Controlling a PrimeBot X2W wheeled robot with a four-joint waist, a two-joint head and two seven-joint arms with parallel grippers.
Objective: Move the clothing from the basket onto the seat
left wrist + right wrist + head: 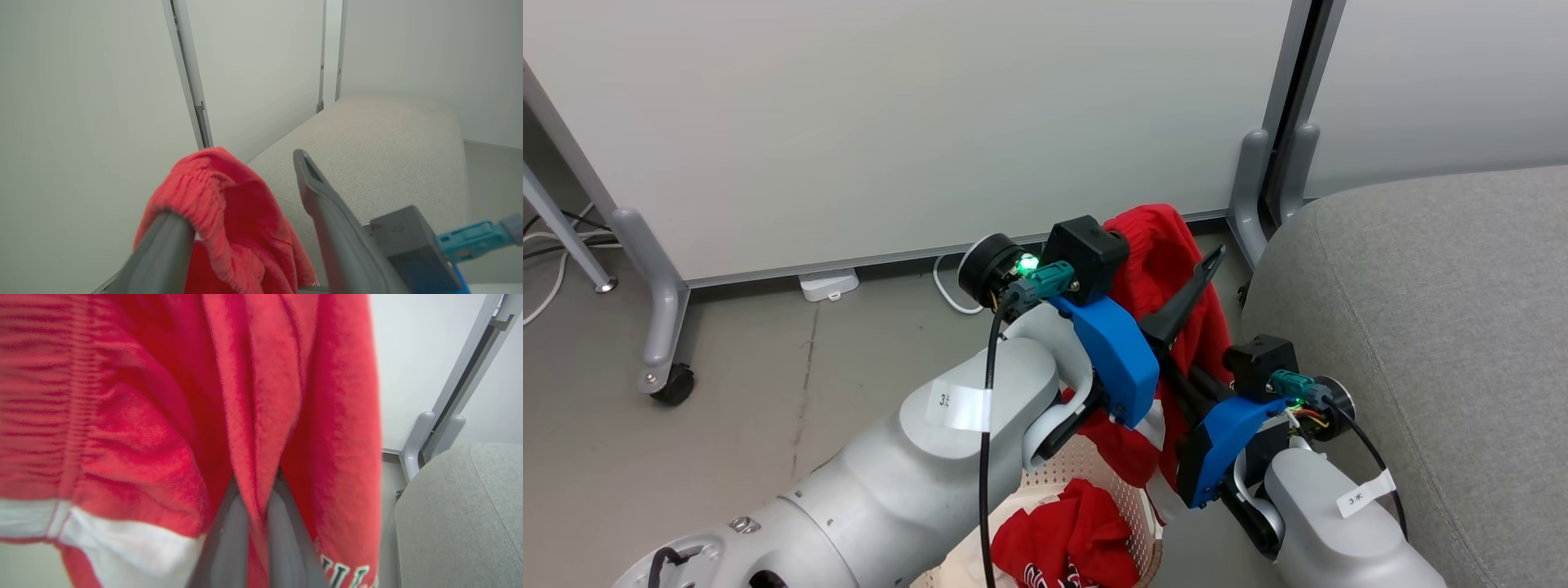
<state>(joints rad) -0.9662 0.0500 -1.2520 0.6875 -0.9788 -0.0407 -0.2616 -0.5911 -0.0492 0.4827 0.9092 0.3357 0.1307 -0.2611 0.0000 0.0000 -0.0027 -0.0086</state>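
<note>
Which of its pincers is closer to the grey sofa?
Right. The right pincer, clamping the red garment, sits just beside the sofa; the left pincer is higher and farther off, the garment draped over one finger.

Two pieces of clothing (pixel 1164 253), one basket (pixel 1098 467), one seat (pixel 1437 343), one left end effector (pixel 1172 241), one right end effector (pixel 257 514), two panels (pixel 890 122)

Head view downward; seat (pixel 1437 343) in all three

Clothing (pixel 1085 527) in basket (pixel 1125 495) left of seat (pixel 1437 327)
</note>
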